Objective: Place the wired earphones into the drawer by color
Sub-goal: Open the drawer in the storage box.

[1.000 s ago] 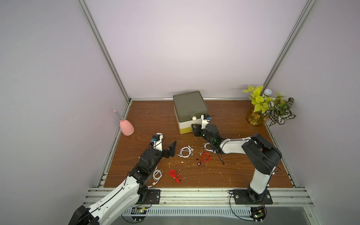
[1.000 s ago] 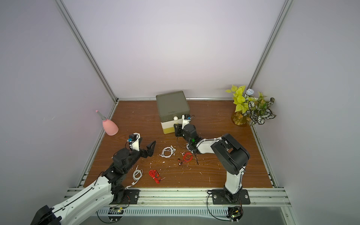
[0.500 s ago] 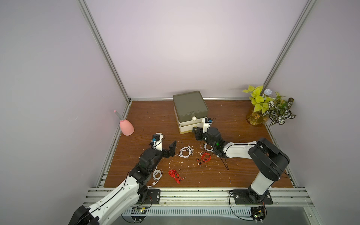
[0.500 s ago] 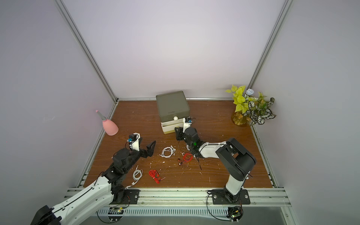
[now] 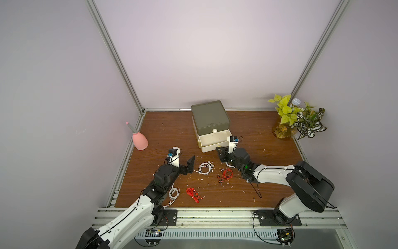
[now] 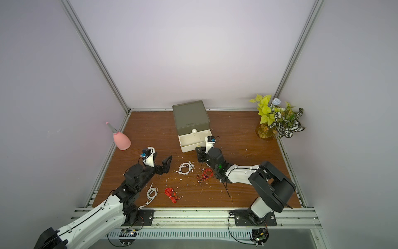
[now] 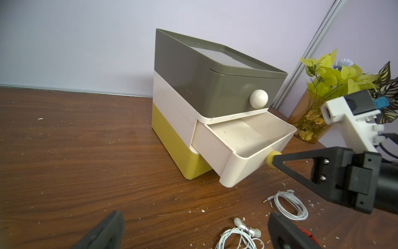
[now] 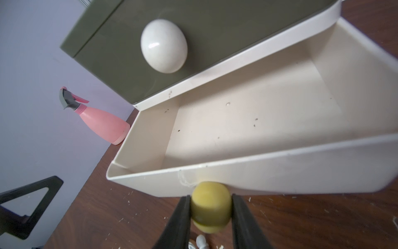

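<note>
Earphones, white coiled thin-cable bundle (image 5: 205, 168), lie on the brown wooden worktop (image 5: 269, 140) in front of the three-tier plastic drawer box (image 5: 210, 120), just beside the left tool (image 5: 187, 165), which gapes wide and empty. Right tool (image 8: 211, 207) is clamped on the yellow knob (image 8: 211, 202) of the cream middle tier (image 7: 243, 146), pulled out and empty. Left arm is judged nearer; open worktop lies between bundle and drawer. Red bundles (image 5: 226, 174) lie nearer the front edge.

Three-tier drawer (image 5: 210, 120) at 12 o'clock, cream middle tier (image 7: 243, 148) pulled open, empty; white earphones (image 5: 205, 168) and red earphones (image 5: 226, 174) coiled before it.
</note>
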